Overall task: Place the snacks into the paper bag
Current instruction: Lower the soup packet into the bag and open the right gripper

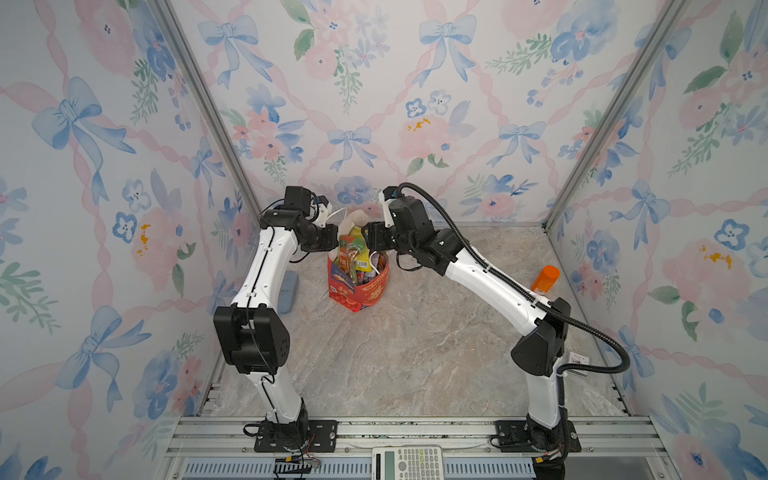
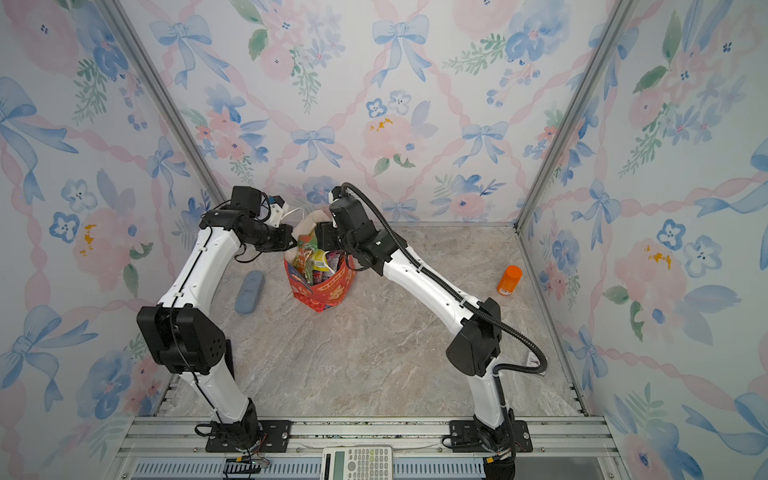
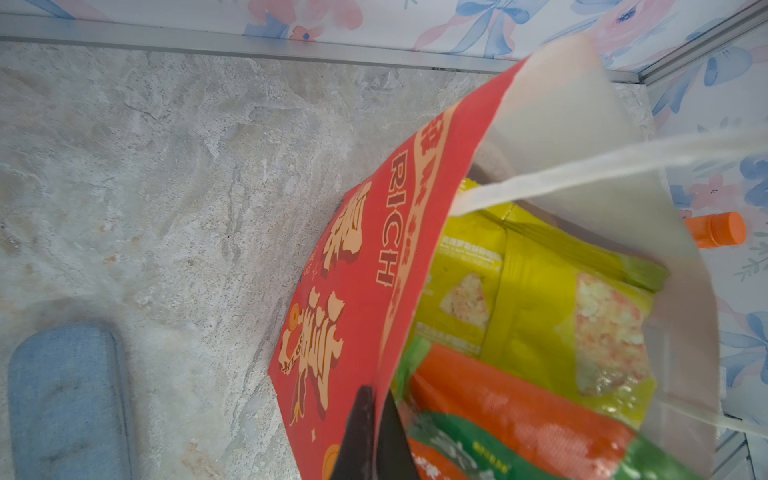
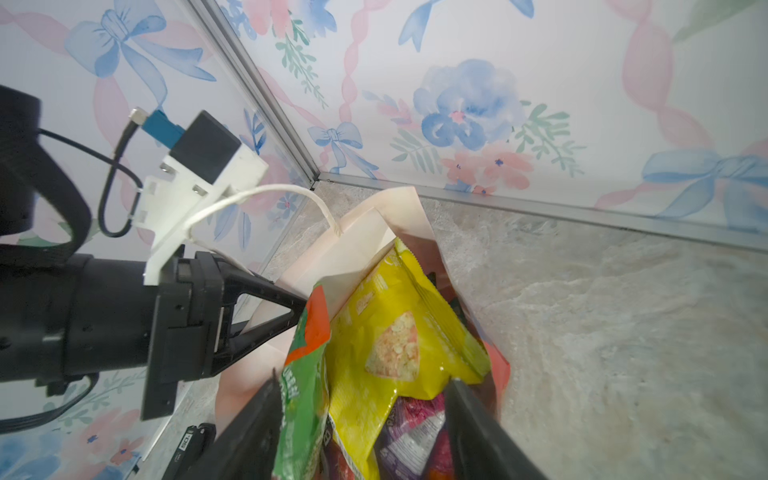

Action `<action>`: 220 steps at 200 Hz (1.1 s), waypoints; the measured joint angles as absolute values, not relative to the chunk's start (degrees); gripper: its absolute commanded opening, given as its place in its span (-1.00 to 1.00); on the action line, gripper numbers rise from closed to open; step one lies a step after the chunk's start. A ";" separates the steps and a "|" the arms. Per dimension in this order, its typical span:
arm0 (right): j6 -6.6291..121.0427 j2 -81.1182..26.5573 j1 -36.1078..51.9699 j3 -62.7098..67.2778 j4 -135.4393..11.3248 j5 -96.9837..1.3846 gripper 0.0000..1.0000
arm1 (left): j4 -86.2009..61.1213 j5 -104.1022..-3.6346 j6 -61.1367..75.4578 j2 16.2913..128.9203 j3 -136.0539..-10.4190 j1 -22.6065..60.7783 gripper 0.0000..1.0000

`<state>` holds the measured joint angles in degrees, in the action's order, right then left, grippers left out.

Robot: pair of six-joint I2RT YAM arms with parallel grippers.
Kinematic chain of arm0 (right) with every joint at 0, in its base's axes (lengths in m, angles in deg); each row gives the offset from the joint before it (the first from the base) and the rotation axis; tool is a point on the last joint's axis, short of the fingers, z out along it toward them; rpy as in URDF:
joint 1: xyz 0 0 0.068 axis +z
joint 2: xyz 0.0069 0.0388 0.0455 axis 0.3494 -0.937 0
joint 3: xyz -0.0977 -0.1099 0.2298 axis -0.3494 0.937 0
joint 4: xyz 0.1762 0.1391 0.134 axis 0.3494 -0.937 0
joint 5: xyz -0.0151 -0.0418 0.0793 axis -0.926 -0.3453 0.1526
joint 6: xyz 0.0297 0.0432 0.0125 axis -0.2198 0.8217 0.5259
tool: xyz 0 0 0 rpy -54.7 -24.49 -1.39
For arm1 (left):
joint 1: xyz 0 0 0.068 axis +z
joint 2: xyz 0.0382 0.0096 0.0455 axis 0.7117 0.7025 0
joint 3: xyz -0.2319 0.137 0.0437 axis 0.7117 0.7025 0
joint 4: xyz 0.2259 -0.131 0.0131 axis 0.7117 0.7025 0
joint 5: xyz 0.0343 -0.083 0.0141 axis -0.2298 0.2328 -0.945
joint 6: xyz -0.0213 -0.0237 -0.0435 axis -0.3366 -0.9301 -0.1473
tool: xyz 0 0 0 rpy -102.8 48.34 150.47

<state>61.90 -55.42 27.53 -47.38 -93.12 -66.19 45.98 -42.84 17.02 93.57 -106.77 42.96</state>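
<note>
On the marble counter point(image 1: 415, 340): orange bottle point(image 1: 545, 279) near the right wall, blue-grey case point(image 2: 249, 291) over towards the left wall. Beyond the front edge: calculator point(image 1: 407, 462).

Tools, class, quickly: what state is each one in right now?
Left tool: shut on the paper bag rim.
Right tool: open, above the snacks.

This was a robot test booth: flowered wallpaper panels point(image 1: 374, 104) stood in bare metal frames point(image 1: 206, 104) around a stone-patterned tabletop point(image 1: 415, 353), with a left arm point(image 1: 266, 266) and a right arm point(image 1: 490, 286) bolted to a slotted rail point(image 1: 415, 432).
</note>
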 measured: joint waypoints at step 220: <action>46.77 -74.09 33.83 -71.75 -112.18 -69.34 -0.53 | 45.98 -42.84 17.02 93.57 -106.71 43.16 -1.00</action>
